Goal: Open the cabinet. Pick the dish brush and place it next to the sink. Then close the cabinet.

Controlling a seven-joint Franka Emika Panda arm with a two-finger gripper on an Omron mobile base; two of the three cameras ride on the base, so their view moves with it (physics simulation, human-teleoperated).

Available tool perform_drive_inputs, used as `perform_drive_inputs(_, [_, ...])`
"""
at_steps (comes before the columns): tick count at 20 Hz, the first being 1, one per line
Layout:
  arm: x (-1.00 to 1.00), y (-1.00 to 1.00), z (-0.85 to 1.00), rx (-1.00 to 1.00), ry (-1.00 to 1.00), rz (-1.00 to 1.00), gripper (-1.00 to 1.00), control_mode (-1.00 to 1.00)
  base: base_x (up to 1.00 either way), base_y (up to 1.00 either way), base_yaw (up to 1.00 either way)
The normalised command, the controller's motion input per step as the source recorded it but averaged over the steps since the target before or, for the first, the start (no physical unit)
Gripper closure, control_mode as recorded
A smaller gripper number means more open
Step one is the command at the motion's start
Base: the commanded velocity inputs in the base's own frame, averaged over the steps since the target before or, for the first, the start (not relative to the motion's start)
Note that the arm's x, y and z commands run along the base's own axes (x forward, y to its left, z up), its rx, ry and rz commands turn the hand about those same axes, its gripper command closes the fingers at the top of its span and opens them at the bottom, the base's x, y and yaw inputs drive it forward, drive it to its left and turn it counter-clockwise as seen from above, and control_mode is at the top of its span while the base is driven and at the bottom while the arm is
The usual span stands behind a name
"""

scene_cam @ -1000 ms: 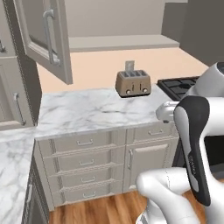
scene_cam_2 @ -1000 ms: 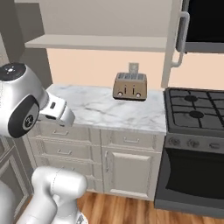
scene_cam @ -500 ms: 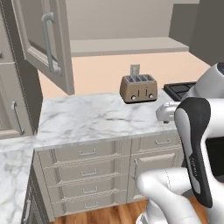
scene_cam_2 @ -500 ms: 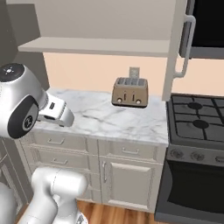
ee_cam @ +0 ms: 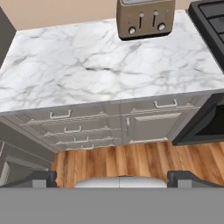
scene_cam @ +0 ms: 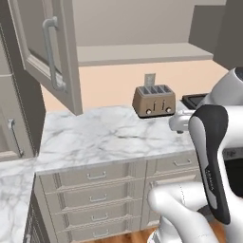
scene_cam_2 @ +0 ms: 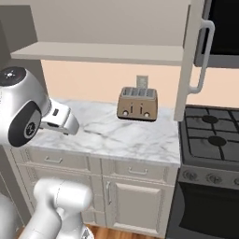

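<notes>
The cabinet [scene_cam: 52, 52] is hanging above the marble counter [scene_cam: 104, 137], and its doors are already standing swung out: one door with its vertical silver bar handle [scene_cam: 51, 52] is jutting over the counter's left end, the other door [scene_cam_2: 193, 56] is showing edge-on at the counter's right end, just by the stove [scene_cam_2: 210, 135]. Between them the cabinet's inside floor is running along the back wall.

The gripper [ee_cam: 118, 177] is hovering out in front of the counter's front edge, looking down at the drawer fronts and the wooden floor, with its two dark fingertips [ee_cam: 41, 178] spread wide apart and nothing between them.

I am looking for the dish brush and cannot find it anywhere; the upper inside of the cabinet is hidden from where these views stand, so I am guessing it is lying on a shelf up there. That would put it above and beyond the jaws, so the hand would need to rise and tip upward before reaching in. Its long axis I cannot tell.

A brown toaster [scene_cam: 153, 100] is sitting at the counter's back edge, towards the right end, well apart from the gripper. I am not seeing a sink.
</notes>
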Motion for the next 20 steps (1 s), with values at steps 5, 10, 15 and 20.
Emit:
perform_drive_inputs(5, [0.00,0.00,0.00,0.00,0.00,0.00,-1.00,1.00,0.19,0.13,0.00])
perform_drive_inputs(10, [0.00,0.00,0.00,0.00,0.00,0.00,-1.00,1.00,-0.02,0.48,0.00])
perform_drive_inputs(15, [0.00,0.00,0.00,0.00,0.00,0.00,-1.00,1.00,0.00,0.21,0.00])
perform_drive_inputs(20, [0.00,0.00,0.00,0.00,0.00,0.00,-1.00,1.00,0.00,-0.01,0.00])
